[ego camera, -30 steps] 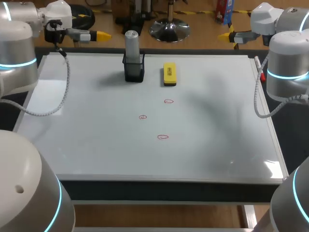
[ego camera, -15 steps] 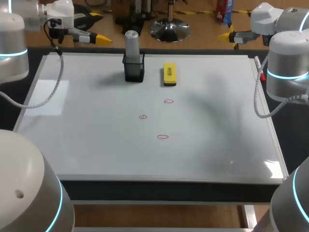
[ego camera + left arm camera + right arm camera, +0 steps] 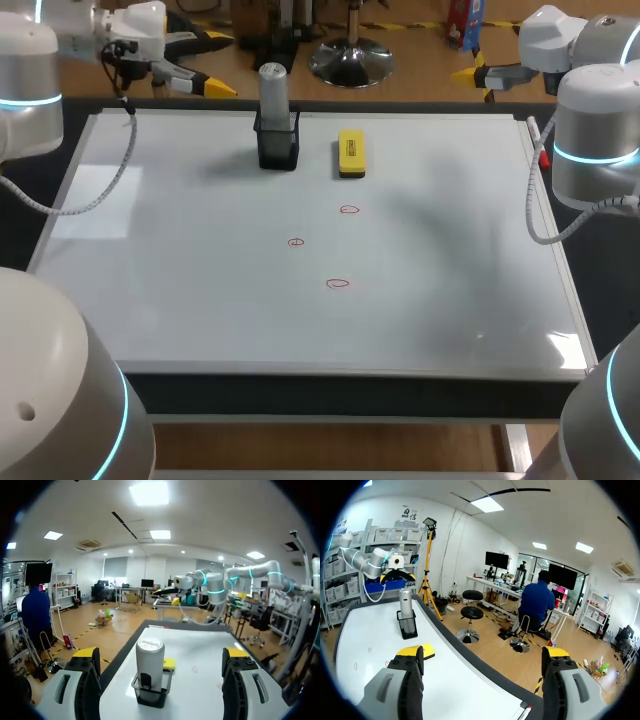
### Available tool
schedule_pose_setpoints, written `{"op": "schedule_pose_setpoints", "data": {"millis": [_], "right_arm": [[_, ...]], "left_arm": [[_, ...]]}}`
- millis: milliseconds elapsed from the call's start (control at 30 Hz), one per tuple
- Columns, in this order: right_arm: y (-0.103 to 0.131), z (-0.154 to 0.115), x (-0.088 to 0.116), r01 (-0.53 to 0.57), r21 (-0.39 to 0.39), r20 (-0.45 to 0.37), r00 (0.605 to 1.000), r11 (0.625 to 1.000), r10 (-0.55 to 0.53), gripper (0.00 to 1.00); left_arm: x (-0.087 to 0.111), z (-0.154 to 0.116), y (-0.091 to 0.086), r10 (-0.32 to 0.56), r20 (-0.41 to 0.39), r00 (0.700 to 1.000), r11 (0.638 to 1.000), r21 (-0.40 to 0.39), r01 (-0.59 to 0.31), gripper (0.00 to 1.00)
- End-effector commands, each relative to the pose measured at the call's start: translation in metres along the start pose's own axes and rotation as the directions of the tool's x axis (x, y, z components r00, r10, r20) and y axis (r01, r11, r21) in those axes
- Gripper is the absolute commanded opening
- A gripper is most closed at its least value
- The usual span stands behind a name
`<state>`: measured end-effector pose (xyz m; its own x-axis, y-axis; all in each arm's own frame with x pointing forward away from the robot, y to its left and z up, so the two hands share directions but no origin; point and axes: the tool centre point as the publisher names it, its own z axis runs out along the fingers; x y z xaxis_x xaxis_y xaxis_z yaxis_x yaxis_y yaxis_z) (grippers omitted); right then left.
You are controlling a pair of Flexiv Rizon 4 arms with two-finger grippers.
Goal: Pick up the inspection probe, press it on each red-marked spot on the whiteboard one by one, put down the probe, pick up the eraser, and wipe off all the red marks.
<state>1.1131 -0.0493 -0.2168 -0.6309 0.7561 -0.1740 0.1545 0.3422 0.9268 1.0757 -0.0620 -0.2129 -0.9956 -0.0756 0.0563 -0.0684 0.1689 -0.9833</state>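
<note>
A whiteboard covers nearly the whole table. My left arm comes in over its far left corner. The left gripper hangs just past the far edge with its fingers spread wide and nothing between them. My right arm stands over the right rim. The right gripper is held off beyond the far right corner, its fingers also wide apart and bare.

Near the far edge, left of the middle, stands a black mesh holder. It holds one thing, the probe, a grey cylinder set upright, with its pale top well above the holder's rim. In the left wrist view the holder and probe sit straight ahead of the open fingers, apart from them.

Just beside the holder, toward my right and not touching it, a yellow eraser lies flat on the board.

Three small red marks sit near the board's middle, well apart from one another. One is nearest the eraser, one is closer to me and further left, and the last is closest to me.
</note>
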Motion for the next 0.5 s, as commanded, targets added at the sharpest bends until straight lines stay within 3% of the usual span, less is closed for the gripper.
{"op": "schedule_pose_setpoints", "data": {"millis": [33, 500], "right_arm": [[0.000, 0.000, 0.000, 0.000, 0.000, -0.001, 1.000, 1.000, 0.000, 1.00], [0.000, 0.000, 0.000, 0.000, 0.000, -0.001, 1.000, 1.000, 0.000, 1.00]], "left_arm": [[-0.005, 0.007, 0.006, -0.003, -0.056, 0.998, 1.000, -0.004, 0.003, 1.00], [-0.001, 0.039, 0.019, -0.012, -0.047, 0.999, 0.999, -0.053, 0.010, 1.00]]}}
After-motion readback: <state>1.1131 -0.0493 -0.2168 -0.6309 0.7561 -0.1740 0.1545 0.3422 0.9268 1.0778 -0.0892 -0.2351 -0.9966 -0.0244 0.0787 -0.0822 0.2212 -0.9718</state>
